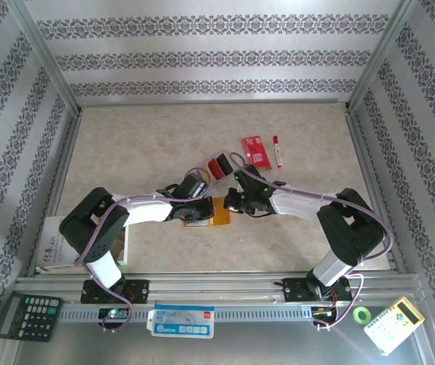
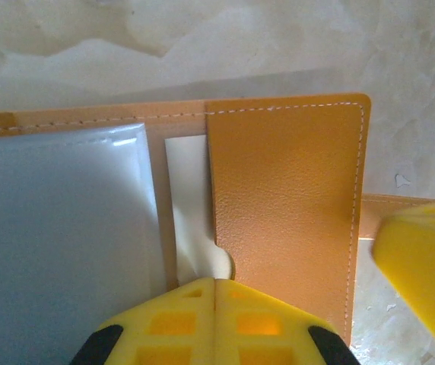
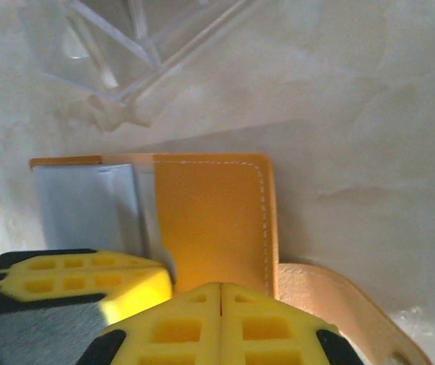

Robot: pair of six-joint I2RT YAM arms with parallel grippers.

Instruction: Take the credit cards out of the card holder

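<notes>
— Where's the holder (image 1: pixel 220 217)?

— Lying open on the counter (image 1: pixel 164 137), mid-front, with both tools right at it. The left tool (image 2: pixel 214 304) has its fingers pressed together over the holder's middle, just by the notch in the orange flap (image 2: pixel 286 205). The right tool (image 3: pixel 221 319) is pressed together too, near the flap's outer corner by the strap (image 3: pixel 339 304). I can't tell whether either has anything thin caught.

— And the card?

— A pale card (image 2: pixel 189 190) peeks out between the flap and the clear pocket (image 2: pixel 58 228). I'd pin the flap with the right tool and nip the card's bare corner with the left. Then draw it sideways out of the flap's open edge, low and slow, so the holder doesn't lift.

— What does each view add?

— The left wrist view gives the pale card and the notch close up. The overhead gives the layout: two small pieces, red and black (image 1: pixel 218 165), lie farther back, likely cards, near a red packet (image 1: pixel 254 150).
</notes>
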